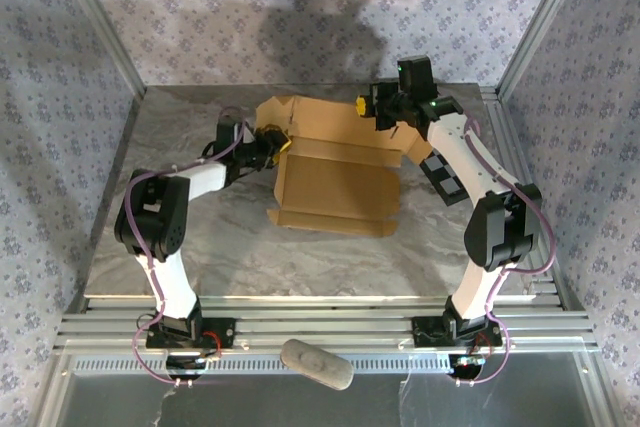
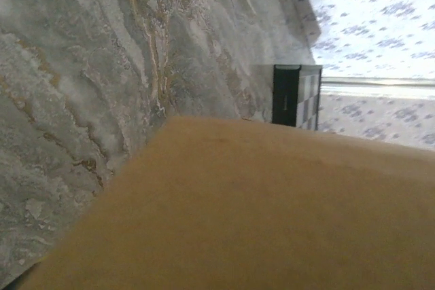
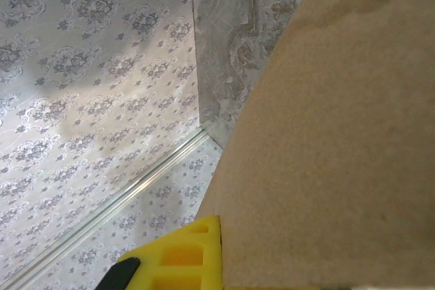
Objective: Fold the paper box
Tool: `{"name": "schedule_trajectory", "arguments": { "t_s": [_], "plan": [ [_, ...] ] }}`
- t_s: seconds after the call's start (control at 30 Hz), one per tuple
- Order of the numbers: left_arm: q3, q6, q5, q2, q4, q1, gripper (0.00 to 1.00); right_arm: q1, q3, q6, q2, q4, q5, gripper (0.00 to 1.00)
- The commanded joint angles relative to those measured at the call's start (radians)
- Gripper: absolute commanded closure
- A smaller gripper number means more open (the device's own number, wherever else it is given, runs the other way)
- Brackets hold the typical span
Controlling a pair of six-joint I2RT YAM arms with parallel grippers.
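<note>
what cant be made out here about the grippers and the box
1. Left gripper, top view: tiny and dark against the paper box; open or shut unclear.
2. Right gripper, right wrist view: yellow finger cut off by the bottom edge; its grip hidden by the box.
3. Checkerboard panel, top view: partly under the right arm.

Tan paper box [image 1: 335,172] lies half-folded, flaps raised, mid-table.
</note>
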Motion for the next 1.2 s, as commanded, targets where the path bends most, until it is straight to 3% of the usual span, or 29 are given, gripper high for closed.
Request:
{"name": "schedule_trajectory", "arguments": {
  "t_s": [0.0, 0.37, 0.7, 0.83, 0.93, 1.17],
  "plan": [
    [0.106, 0.191, -0.027, 0.019, -0.29, -0.037, 0.58, 0.0, -0.007, 0.031, -0.013, 0.028, -0.026, 1.0],
    [0.297, 0.394, -0.249, 0.101, -0.689, -0.106, 0.63, 0.012, -0.015, 0.035, -0.021, 0.036, -0.027, 1.0],
    [0.307, 0.392, -0.242, 0.094, -0.644, -0.133, 0.58, 0.013, -0.033, 0.032, -0.033, 0.032, -0.028, 1.0],
    [0.268, 0.373, -0.312, -0.022, -0.665, -0.134, 0.56, 0.003, -0.043, 0.007, -0.036, 0.023, -0.024, 1.0],
    [0.209, 0.359, -0.339, -0.157, -0.684, -0.115, 0.49, -0.011, -0.034, -0.048, -0.029, 0.006, -0.026, 1.0],
    [0.027, 0.338, -0.251, -0.49, -0.666, 0.032, 0.48, -0.015, 0.006, -0.174, 0.026, -0.056, -0.062, 1.0]
  ]
}}
